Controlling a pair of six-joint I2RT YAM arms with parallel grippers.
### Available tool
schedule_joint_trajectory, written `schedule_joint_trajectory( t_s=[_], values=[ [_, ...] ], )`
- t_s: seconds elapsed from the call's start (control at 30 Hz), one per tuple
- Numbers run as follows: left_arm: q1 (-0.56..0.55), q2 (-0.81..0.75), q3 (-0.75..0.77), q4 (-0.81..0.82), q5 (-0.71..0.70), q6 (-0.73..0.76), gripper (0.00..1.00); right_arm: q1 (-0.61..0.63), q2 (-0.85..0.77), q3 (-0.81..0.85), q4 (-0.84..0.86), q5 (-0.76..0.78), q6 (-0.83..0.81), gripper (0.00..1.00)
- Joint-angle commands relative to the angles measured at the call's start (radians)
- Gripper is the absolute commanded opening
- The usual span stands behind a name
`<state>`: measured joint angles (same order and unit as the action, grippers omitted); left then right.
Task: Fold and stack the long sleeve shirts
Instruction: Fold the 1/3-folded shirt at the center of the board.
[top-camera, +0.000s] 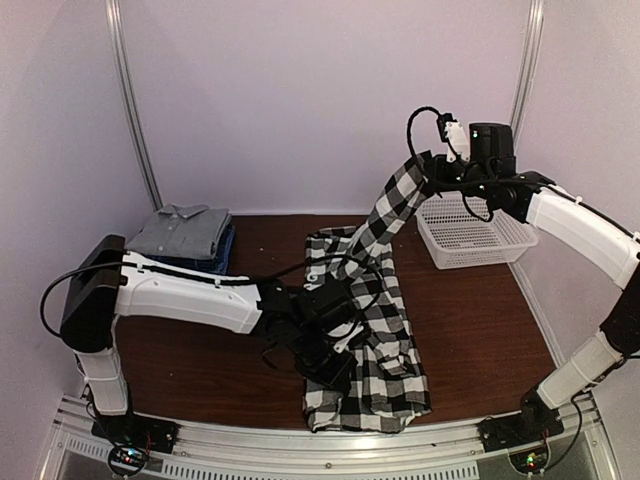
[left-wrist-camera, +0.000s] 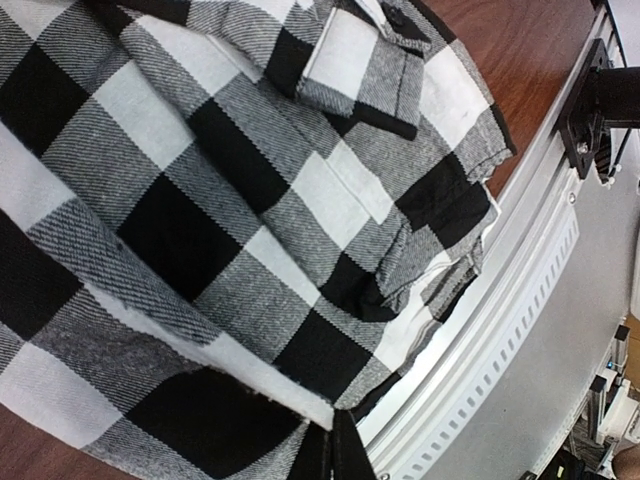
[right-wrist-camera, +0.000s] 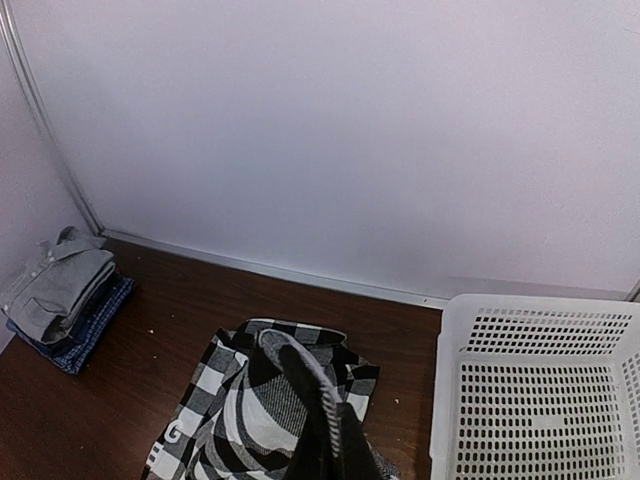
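A black-and-white plaid long sleeve shirt (top-camera: 372, 345) lies spread down the middle of the brown table, its hem near the front rail. My left gripper (top-camera: 333, 368) is low over the shirt's near left part and shut on a fold of its edge (left-wrist-camera: 300, 395); the cloth fills the left wrist view. My right gripper (top-camera: 428, 170) is raised at the back right, shut on one sleeve (top-camera: 392, 205), which stretches up from the shirt body (right-wrist-camera: 262, 400). A folded light grey shirt (top-camera: 182, 230) tops a blue one (top-camera: 216, 263) at the back left.
A white mesh basket (top-camera: 478, 238) stands at the back right, its rim (right-wrist-camera: 470, 305) just right of the lifted sleeve. The metal front rail (left-wrist-camera: 520, 290) runs right beside the shirt's hem. White walls close the back and sides.
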<state>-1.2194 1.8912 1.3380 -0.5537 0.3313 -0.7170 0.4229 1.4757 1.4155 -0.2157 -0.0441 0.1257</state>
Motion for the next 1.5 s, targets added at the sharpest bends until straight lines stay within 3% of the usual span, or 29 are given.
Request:
schedule_joint_trajectory(
  t_s=[0.0,0.13,0.4,0.63,0.77,1.0,1.17,1.47],
  values=[
    [-0.005,0.048,0.039,0.003,0.045,0.039,0.00,-0.005,0.003,0.011,-0.019,-0.001,0.004,0.00],
    [-0.006,0.074,0.042,0.026,0.063,0.044,0.06,-0.006,0.003,0.013,-0.053,-0.032,0.025,0.00],
    [-0.006,0.084,0.043,0.082,0.086,0.057,0.37,-0.004,-0.032,-0.020,-0.135,-0.086,0.075,0.01],
    [0.020,0.000,0.088,0.099,0.096,0.069,0.52,-0.004,-0.045,0.002,-0.201,-0.054,0.071,0.02],
    [0.090,-0.088,0.074,0.097,0.057,0.069,0.53,-0.004,-0.038,0.031,-0.240,0.010,0.060,0.03],
    [0.338,-0.123,0.059,0.153,0.015,0.057,0.47,-0.004,-0.030,0.085,-0.300,-0.002,0.082,0.04],
    [0.425,0.009,0.180,0.187,0.029,0.095,0.44,0.000,-0.057,0.055,-0.317,-0.041,0.098,0.04],
    [0.485,0.302,0.414,0.212,0.042,0.104,0.36,0.013,-0.121,-0.030,-0.329,-0.089,0.131,0.05]
  ],
)
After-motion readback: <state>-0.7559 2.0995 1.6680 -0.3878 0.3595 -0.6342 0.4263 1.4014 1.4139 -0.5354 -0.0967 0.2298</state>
